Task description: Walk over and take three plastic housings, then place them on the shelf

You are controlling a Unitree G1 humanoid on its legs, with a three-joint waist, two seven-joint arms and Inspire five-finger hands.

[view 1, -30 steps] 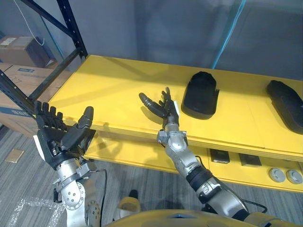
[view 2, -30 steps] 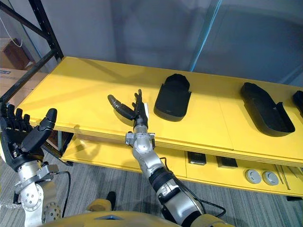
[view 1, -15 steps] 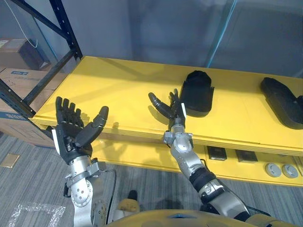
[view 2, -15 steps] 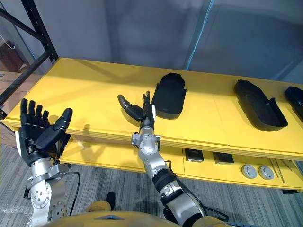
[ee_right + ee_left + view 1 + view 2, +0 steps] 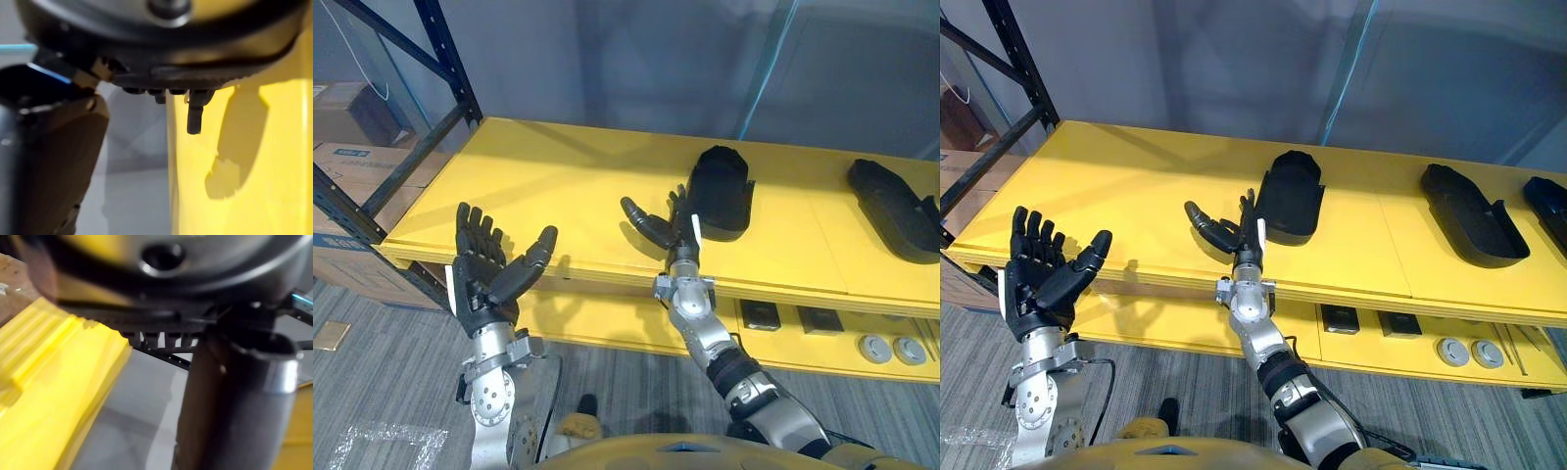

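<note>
Three housings: black plastic shells, all lying on the yellow shelf [image 5: 558, 186], none of them in a robot hand.
Nearest housing [image 5: 720, 191]: about mid-shelf, its long axis running front to back.
Second housing [image 5: 1474, 213]: well apart to the right of the nearest one, lying at a slant.
Third housing [image 5: 1549, 199]: near the second, cut off by the right edge of the right eye view.
Right robot hand [image 5: 671, 227]: raised over the front part of the shelf, fingers straight and spread, thumb out to the left, empty. Its fingertips are just beside the nearest housing's front left corner; whether they touch it cannot be told.
Left robot hand [image 5: 489, 279]: in front of the shelf's front edge, palm turned inward, fingers straight and apart, holding nothing.
Lower board [image 5: 607, 328]: yellow, beneath the shelf top, carrying small dark square parts [image 5: 762, 315] and round grey parts [image 5: 873, 348].
Cardboard boxes [image 5: 352, 162]: stacked at the left, beyond the dark rack upright [image 5: 450, 64].
</note>
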